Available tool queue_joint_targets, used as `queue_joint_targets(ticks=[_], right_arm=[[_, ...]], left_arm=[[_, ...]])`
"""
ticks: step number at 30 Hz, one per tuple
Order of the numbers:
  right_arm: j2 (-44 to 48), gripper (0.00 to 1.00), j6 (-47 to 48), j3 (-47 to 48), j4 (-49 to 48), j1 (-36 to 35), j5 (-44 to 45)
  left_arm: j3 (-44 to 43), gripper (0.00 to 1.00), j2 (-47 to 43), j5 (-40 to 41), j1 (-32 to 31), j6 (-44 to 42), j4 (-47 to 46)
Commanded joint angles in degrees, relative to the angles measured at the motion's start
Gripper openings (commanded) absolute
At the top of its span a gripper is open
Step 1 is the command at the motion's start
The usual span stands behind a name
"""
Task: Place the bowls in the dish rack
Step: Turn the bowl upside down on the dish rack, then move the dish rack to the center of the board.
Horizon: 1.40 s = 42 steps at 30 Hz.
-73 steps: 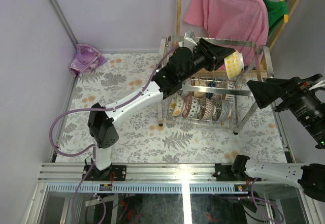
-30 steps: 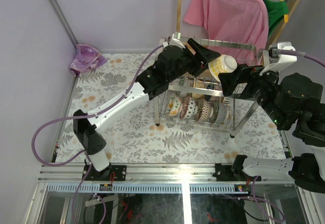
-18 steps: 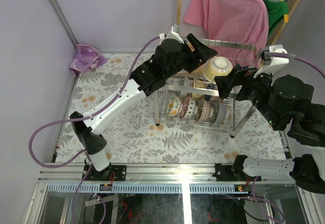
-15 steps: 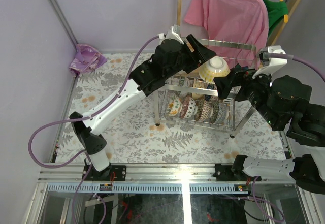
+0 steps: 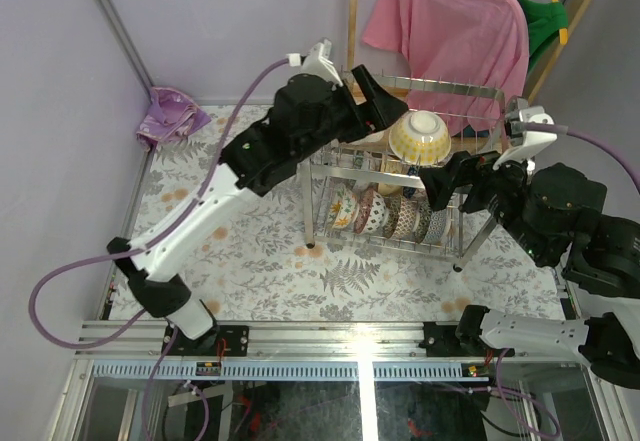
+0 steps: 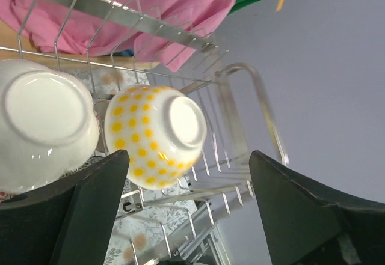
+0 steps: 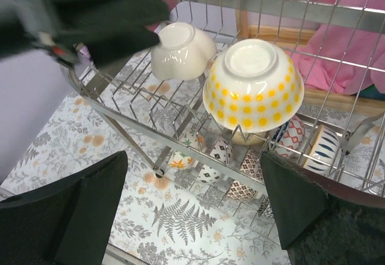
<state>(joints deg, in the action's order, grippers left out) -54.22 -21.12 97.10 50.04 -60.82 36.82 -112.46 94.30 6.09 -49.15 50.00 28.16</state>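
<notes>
**While both grippers gape, the white bowl with yellow polka dots [image 5: 418, 136] sits on the rack's top tier**

We see it upside down, foot ring up, glossy, resting on the upper wires of the two-tier shiny steel wire dish rack [image 5: 450, 87]. Just beside it on the same tier sits a plain white ceramic bowl [image 7: 180, 51], also inverted.

Left gripper [image 5: 375, 109]: fingers spread wide to the left of the dotted bowl, which lies beyond their tips, so it grasps nothing. Right gripper [image 5: 452, 186]: fully spread and empty, hovering on the near-right side of the rack.

The rack has chrome tube posts and rows of upright prongs. On the lower tier, a row of patterned bowls [image 5: 390, 211] stands on edge.

The rack stands on a tablecloth with a grey fern and orange flower print [image 5: 250, 231]. A crumpled purple bag [image 5: 172, 116] lies in the far left corner. Behind the rack, a pink T-shirt [image 5: 450, 21] and a green garment [image 5: 540, 16] hang on a wooden frame [image 5: 352, 11]. The walls are lilac.
</notes>
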Motion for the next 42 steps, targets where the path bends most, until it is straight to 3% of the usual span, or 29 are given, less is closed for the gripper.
queue_joint_targets(ticks=[1,4,12,16,25,30,34,42], right_arm=[[2.4,0.99,0.2,-4.5,-2.6,-0.4,-4.2],[5.7,0.99,-0.4,-8.6,-2.9,-0.4,-3.7],[16.2,0.99,-3.0,-12.2,0.1,-0.4,3.8],[18.5,1.0,-5.3,-10.9,3.8,-0.4,12.7],[19.6,0.99,-11.4,-8.0,11.9,-0.4,26.2],[22.8,0.99,-12.6,-10.6,10.9,-0.5,26.7],[25.9,0.99,-12.7,-12.2,9.6,-0.7,26.3],[28.1,1.0,-13.6,-15.0,7.5,-2.5,24.9]], left_arm=[[-0.3,0.87,-6.6,1.4,-1.0,-8.1,2.6],[2.3,0.99,-11.2,2.4,-1.5,-10.4,3.6],[15.4,1.0,-27.3,10.2,-2.0,-14.3,6.2],[21.5,1.0,-33.1,15.5,-2.0,-15.6,7.3],[22.6,1.0,-31.8,25.2,-2.1,-17.7,18.0],[41.4,0.84,-43.8,20.5,-2.7,-17.9,8.8],[52.1,0.84,-47.8,18.8,-5.0,-15.5,5.6],[65.9,0.9,-47.2,33.1,-17.0,-16.7,-10.2]])
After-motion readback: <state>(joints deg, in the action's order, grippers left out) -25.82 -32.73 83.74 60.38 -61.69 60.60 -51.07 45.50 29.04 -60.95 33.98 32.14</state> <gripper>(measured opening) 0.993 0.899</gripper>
